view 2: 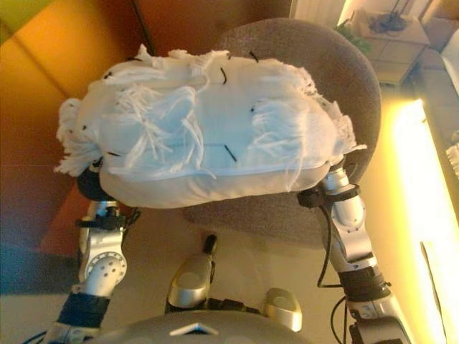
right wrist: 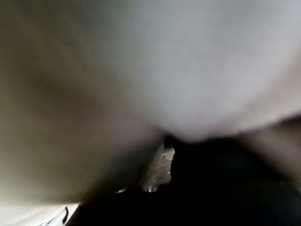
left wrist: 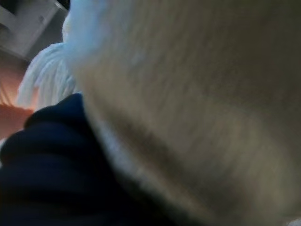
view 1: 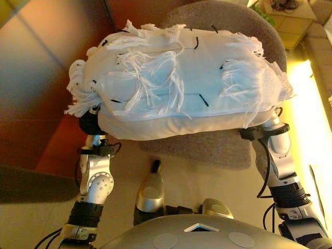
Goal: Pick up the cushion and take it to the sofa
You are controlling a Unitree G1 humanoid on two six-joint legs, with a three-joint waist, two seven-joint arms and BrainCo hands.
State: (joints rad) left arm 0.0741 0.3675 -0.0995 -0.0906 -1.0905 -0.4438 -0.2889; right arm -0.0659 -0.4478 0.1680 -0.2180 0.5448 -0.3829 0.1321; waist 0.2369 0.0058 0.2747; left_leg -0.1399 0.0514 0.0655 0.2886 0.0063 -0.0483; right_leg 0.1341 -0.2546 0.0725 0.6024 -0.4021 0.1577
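Note:
A white cushion (view 1: 181, 83) with long white fringe and black tufts is held up in front of me, lying flat between both arms. My left hand (view 1: 90, 123) is tucked under its left end, only the dark cover showing below the tassels. My right hand (view 1: 262, 129) reaches under its right end. In the left wrist view the cushion's cream underside (left wrist: 197, 94) rests against the dark cover (left wrist: 42, 160). The cushion (right wrist: 141, 61) also fills the right wrist view, pressed close. How either hand grips is hidden by the cushion.
Directly beneath and behind the cushion is a grey-brown upholstered seat (view 1: 207, 148) with a rounded back. A red-brown upright panel stands to the left. A pale cabinet (view 1: 288, 18) stands at the far right, beside a bright lit strip (view 1: 311, 129).

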